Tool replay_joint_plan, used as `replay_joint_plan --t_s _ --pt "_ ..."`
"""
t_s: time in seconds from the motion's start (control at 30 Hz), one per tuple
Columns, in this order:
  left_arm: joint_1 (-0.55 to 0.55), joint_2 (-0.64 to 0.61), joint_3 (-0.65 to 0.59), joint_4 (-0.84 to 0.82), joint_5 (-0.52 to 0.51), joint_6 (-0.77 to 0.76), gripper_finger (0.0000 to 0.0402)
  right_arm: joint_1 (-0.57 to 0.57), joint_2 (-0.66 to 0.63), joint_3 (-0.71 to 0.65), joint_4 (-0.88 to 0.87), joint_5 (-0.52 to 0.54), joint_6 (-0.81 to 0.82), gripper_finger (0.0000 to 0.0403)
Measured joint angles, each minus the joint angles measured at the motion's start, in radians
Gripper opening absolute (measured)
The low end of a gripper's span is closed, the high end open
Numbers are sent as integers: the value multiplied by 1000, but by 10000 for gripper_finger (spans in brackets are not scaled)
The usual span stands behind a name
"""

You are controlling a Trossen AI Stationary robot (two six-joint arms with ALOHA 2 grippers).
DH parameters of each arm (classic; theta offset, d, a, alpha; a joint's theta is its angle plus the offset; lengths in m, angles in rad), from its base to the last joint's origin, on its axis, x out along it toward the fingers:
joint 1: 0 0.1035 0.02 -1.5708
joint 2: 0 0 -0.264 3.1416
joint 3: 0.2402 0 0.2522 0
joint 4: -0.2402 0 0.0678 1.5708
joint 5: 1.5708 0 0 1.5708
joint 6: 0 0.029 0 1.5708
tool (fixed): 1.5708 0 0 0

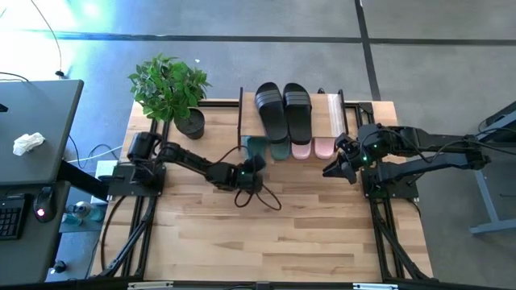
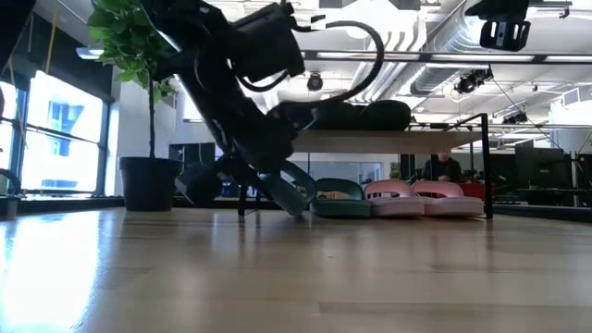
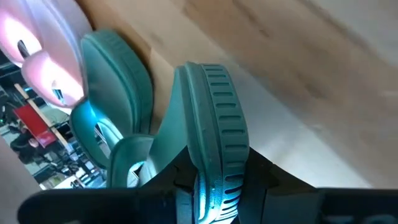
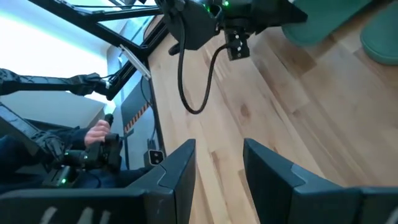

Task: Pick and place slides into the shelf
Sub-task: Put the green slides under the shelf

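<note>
My left gripper [image 1: 253, 159] is shut on a dark green slide [image 3: 214, 112] just in front of the shelf's lower level. The shelf [image 2: 388, 140] has a light wood top board on a black frame. Two black slides [image 1: 283, 108] lie on the top board. Under it, a second green slide [image 2: 340, 203] and two pale pink slides [image 2: 418, 199] rest sole down on the table. My right gripper [image 4: 217, 165] is open and hovers off the shelf's right front corner [image 1: 336, 167], touching nothing. My left gripper pinches the green slide between its two fingers [image 3: 255, 177] across the sole's thickness at the slide's near end [image 3: 214, 186]. The fingers slant down from the table's left-near side. The slide tilts on edge, its far end [image 2: 298, 205] low by the table; whether it touches, I cannot tell.
A potted plant [image 1: 171, 89] stands at the table's far left, beside the shelf. A black cable loop [image 1: 256, 197] sticks out in the air from the left gripper's arm. A person's hand [image 4: 97, 133] shows beyond the table in the right wrist view. Bare wood stretches toward the near edge [image 1: 274, 242].
</note>
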Motion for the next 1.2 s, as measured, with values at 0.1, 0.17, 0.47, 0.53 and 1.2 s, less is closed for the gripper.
replay_joint_plan --t_s 0.1,0.17,0.47,0.53,1.2 --pt "26 0 1 2 1 0 49 0 0 0 -1 4 0 124" --pt "44 0 1 5 -6 0 49 0 0 0 -1 9 -3 124" --pt "86 0 0 59 10 86 49 0 0 0 -1 23 -12 124" --pt "89 0 0 95 31 112 49 0 0 0 -1 23 -16 124" --pt "106 0 0 99 106 38 222 0 0 0 -1 41 -16 124"
